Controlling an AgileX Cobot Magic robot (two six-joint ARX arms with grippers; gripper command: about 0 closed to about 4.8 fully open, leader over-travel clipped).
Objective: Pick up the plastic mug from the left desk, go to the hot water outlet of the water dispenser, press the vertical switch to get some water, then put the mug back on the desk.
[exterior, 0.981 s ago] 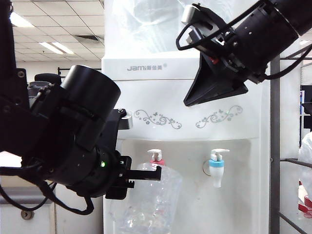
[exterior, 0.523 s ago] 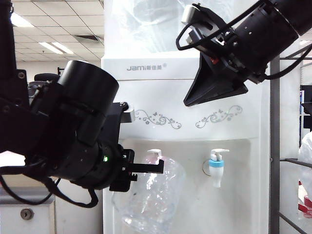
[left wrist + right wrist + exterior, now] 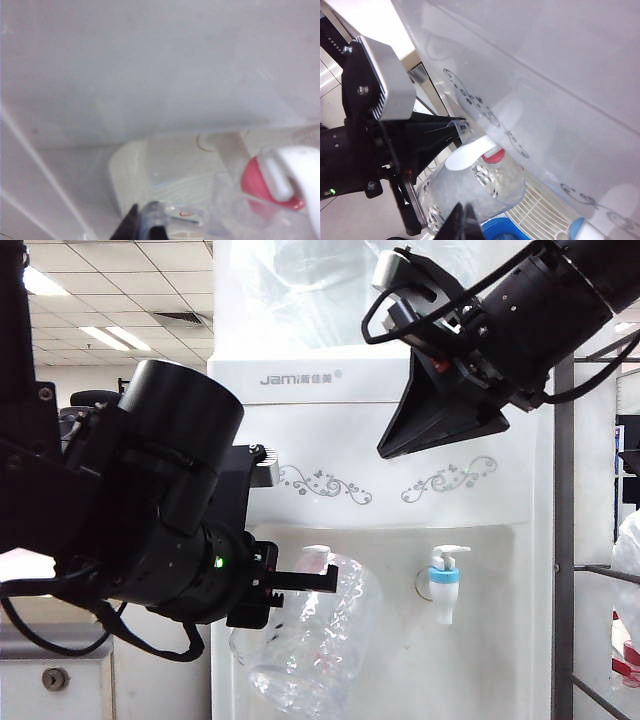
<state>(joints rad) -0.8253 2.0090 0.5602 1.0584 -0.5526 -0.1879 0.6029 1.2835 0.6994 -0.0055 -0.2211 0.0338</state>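
My left gripper is shut on the rim of the clear plastic mug. The mug hangs tilted against the water dispenser, below the hot water outlet. The outlet's red collar sits at the mug's mouth, with the white vertical switch just above the rim. In the left wrist view the black fingertip pinches the mug's rim beside the red collar. My right gripper is shut and empty, hanging above and right of the mug; its tips point at the mug.
The blue-collared tap is right of the mug. A slotted drip grille and a blue object lie below the taps. The left desk's cabinet front with its keyhole shows at lower left. A grey metal rack stands at right.
My left gripper has raised and tilted the mug, so its rim now covers the red collar that showed above it before. The right arm has not moved.
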